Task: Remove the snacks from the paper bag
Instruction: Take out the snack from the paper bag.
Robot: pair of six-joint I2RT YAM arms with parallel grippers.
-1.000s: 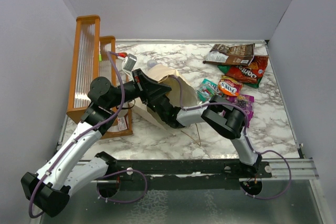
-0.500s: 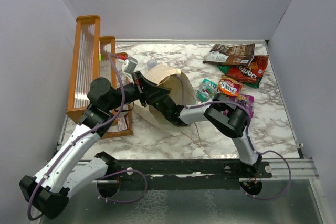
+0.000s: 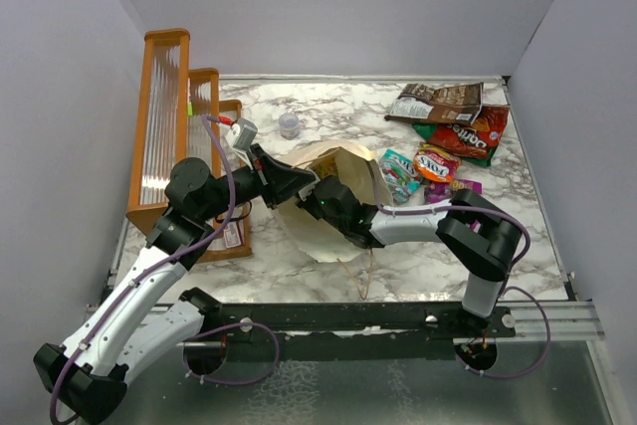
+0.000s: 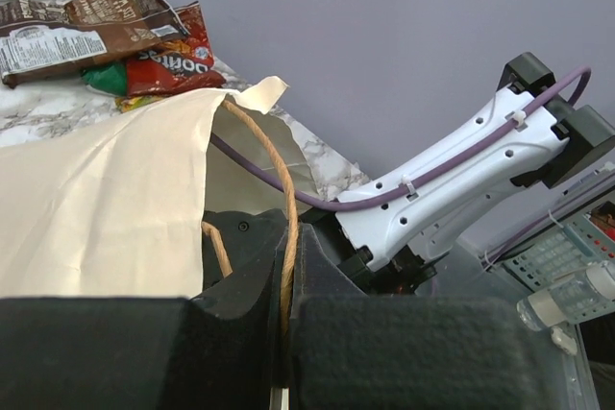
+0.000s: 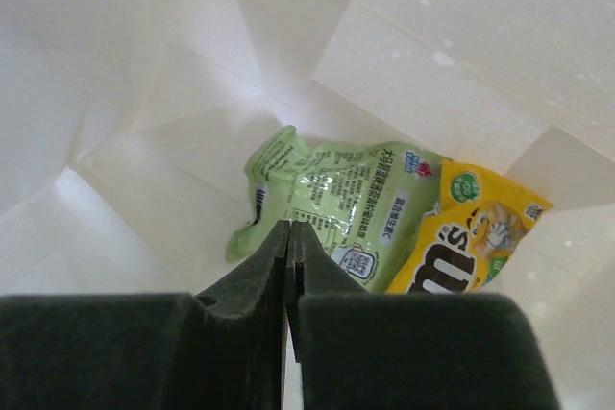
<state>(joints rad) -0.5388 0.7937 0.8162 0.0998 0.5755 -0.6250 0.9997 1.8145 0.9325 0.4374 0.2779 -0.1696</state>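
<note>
The cream paper bag [image 3: 343, 168] lies on its side mid-table, and it fills the left of the left wrist view [image 4: 106, 199]. My left gripper [image 4: 285, 266] is shut on its tan handle [image 4: 279, 165], holding it at the bag's left edge [image 3: 296, 186]. My right arm reaches into the mouth, so the right gripper is hidden from above. Inside, a green packet [image 5: 336, 204] and a yellow candy pack [image 5: 471, 237] lie on the bag's bottom. My right gripper [image 5: 290, 229] is shut, its tips over the green packet's near edge. No wrapper shows between them.
Several snacks lie at the back right: a brown bag [image 3: 438, 102], a red chip bag [image 3: 468, 131], a teal-pink packet [image 3: 398, 171], an orange packet [image 3: 436, 161] and a purple pouch [image 3: 463, 186]. A small clear cup [image 3: 289, 124] stands behind the bag. The orange-framed rack [image 3: 164, 126] lines the left side.
My right gripper has shut inside the bag. The left gripper kept hold of the handle, the bag swung toward the right, and the clear cup behind it came fully into view.
</note>
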